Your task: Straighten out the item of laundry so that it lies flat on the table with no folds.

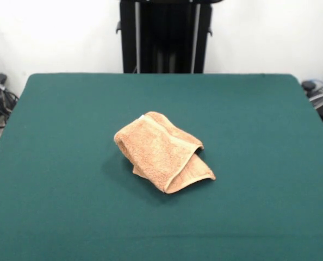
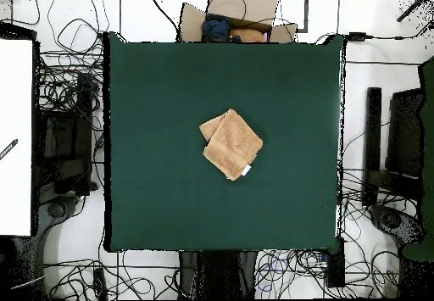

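The peach-orange towel (image 1: 162, 151) lies folded over itself in a thick bundle near the middle of the dark green table (image 1: 58, 163). Its upper layer overlaps a lower flap that sticks out toward the front right. In the overhead view the towel (image 2: 230, 143) shows as a rough diamond on the table (image 2: 153, 170), with a small white tag (image 2: 246, 170) at its lower right corner. The gripper and the arm show in neither view.
The robot's black pedestal (image 1: 165, 36) stands behind the table's far edge. Cables and dark equipment (image 2: 68, 136) lie on the floor around the table. A cardboard box with cloths (image 2: 230, 22) sits beyond the top edge in the overhead view.
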{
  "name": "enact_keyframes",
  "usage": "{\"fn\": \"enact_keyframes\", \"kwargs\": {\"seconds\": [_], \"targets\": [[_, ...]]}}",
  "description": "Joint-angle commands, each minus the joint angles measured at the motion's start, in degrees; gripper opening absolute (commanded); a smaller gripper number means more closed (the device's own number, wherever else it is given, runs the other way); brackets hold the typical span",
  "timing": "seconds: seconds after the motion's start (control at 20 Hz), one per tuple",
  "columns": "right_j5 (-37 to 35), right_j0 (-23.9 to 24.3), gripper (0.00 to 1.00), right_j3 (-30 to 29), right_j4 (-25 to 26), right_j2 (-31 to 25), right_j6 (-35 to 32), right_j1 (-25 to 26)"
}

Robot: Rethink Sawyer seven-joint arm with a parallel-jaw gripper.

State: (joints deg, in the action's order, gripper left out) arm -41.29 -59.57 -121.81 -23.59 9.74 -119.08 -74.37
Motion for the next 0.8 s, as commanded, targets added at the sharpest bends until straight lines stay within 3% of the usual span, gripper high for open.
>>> {"fn": "enact_keyframes", "kwargs": {"seconds": [0.05,0.25,0.45,0.6,0.7,0.8], "targets": [[11.6,-8.7,1.00,-3.1,4.2,4.0,-30.6,5.6],[10.0,-18.3,1.00,-0.5,4.5,9.1,-37.6,6.8],[0.8,-30.1,1.00,5.9,8.3,15.7,-48.8,5.8],[-3.7,-34.7,1.00,8.4,10.0,18.0,-53.4,4.9],[-2.1,-32.1,1.00,6.3,8.9,17.2,-51.6,4.0],[0.3,-25.6,1.00,2.7,6.4,14.4,-46.1,2.6]]}}
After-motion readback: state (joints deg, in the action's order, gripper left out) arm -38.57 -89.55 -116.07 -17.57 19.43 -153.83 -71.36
